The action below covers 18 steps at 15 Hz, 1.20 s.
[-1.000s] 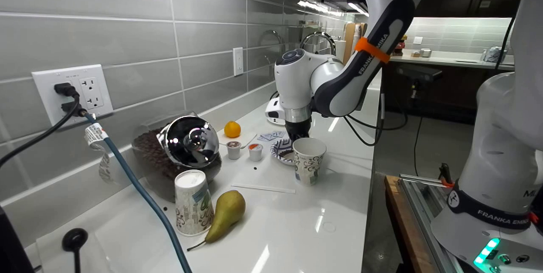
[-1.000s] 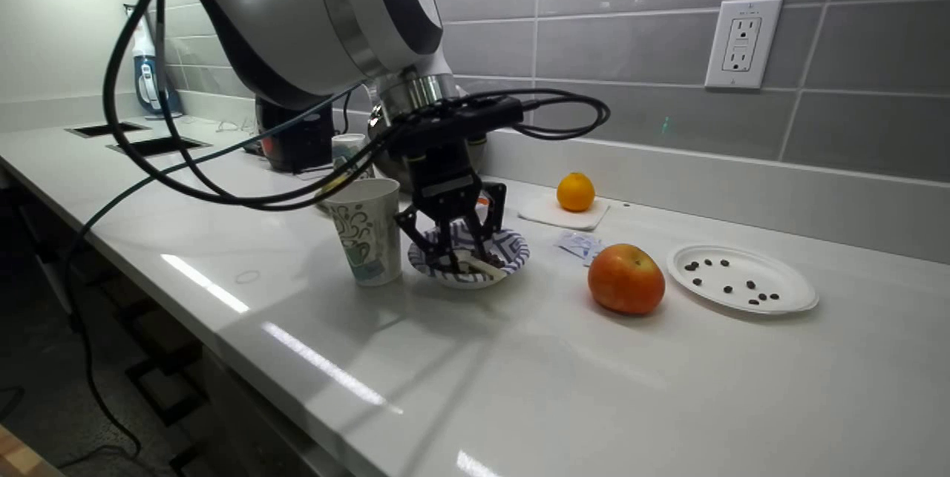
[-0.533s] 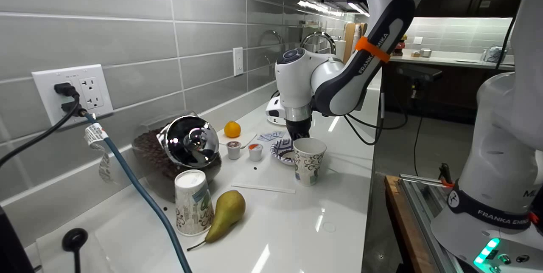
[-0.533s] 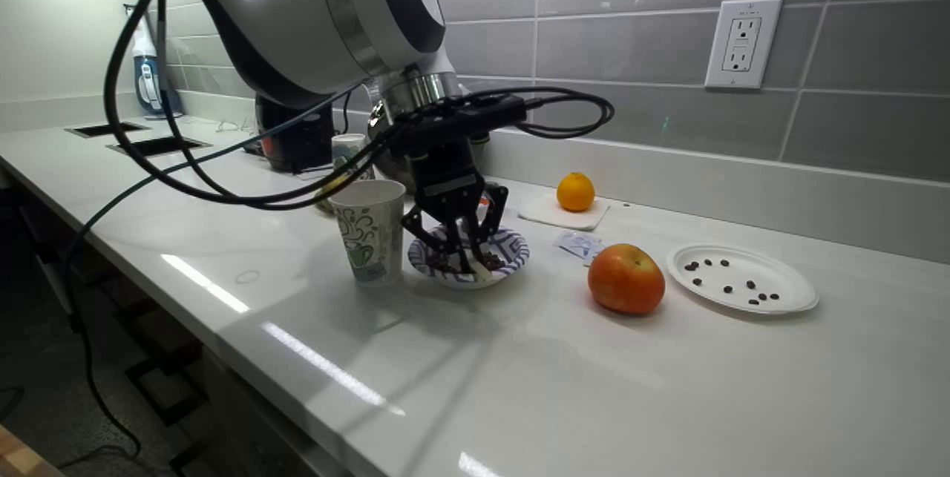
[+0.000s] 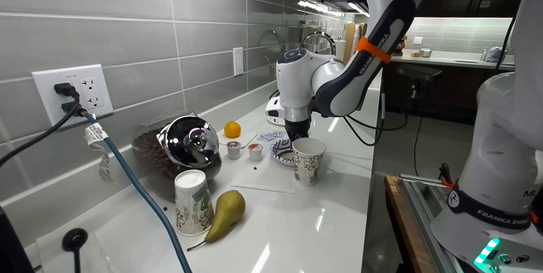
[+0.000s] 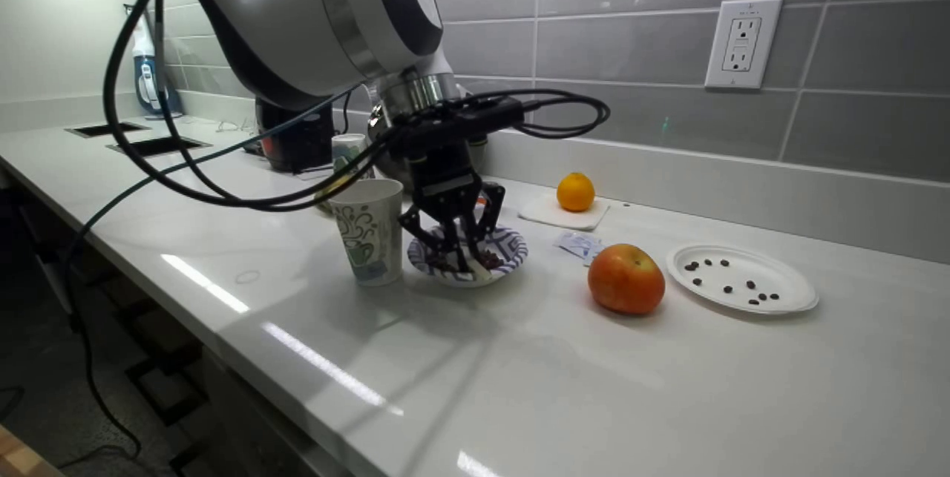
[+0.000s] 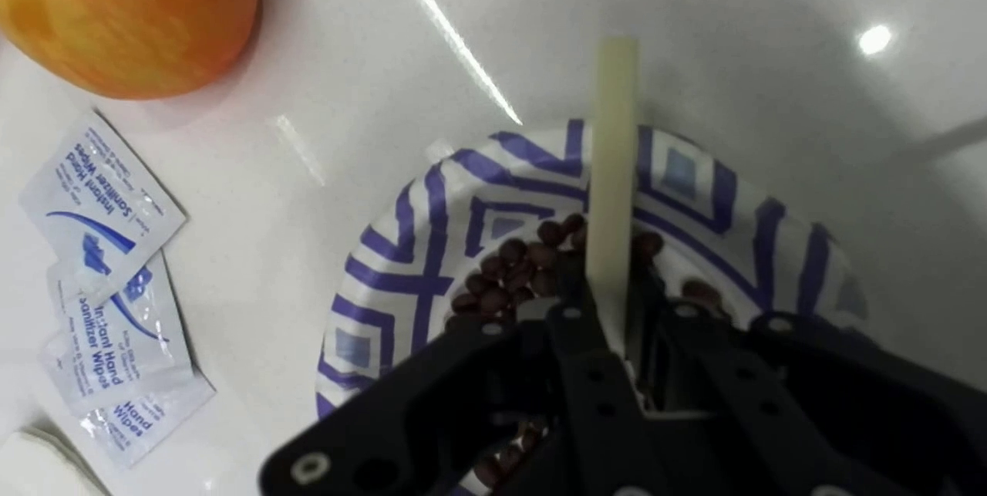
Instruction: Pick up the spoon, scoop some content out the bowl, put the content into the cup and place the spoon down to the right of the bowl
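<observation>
The bowl is a small paper bowl with a blue zigzag pattern, holding dark beans; it shows in both exterior views (image 5: 278, 154) (image 6: 513, 245) and the wrist view (image 7: 385, 280). The spoon (image 7: 614, 172) is pale; its flat handle sticks up past the bowl's rim, and it also shows in an exterior view (image 6: 481, 269). Its scoop end is hidden under the gripper. My gripper (image 6: 469, 258) is low inside the bowl, its fingers (image 7: 609, 288) shut around the handle. The cup (image 5: 308, 160), pale with a printed swirl, stands upright close beside the bowl, also in an exterior view (image 6: 369, 232).
A red apple-like fruit (image 6: 626, 279), wipe packets (image 7: 116, 334) and a white plate with beans (image 6: 742, 277) lie beyond the bowl. Small pods (image 5: 255, 152), a tilted bean jar with shiny lid (image 5: 193, 141), an upturned cup (image 5: 193, 205) and a pear (image 5: 227, 213) stand nearby.
The fingers have closed together on the spoon's handle, and the spoon has swung to a steeper tilt. The arm has shifted only slightly; the bowl and cup are nearly still.
</observation>
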Available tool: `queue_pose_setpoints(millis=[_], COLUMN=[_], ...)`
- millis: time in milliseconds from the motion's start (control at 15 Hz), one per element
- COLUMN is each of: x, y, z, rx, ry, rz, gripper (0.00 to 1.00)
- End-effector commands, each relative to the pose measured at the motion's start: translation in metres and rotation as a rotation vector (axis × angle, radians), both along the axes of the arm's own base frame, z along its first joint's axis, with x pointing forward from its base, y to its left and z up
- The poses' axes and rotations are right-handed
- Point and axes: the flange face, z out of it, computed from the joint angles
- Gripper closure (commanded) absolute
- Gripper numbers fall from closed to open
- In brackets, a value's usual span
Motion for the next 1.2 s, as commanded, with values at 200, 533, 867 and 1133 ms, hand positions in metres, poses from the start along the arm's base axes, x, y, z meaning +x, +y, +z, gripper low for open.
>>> queue_pose_setpoints(millis=[200,533,867,1133], x=[-0.016,-0.029,-0.036,-0.044], y=[-0.016,-0.032,-0.039,-0.028], z=[0.007,0.019,0.048,0.080], rx=[0.079,0.132,0.154,0.178], ry=[-0.038,-0.090,-0.138,-0.169], rz=[-0.012,-0.045,-0.073,-0.091], gripper=[0.96,0.96,0.96,0.96])
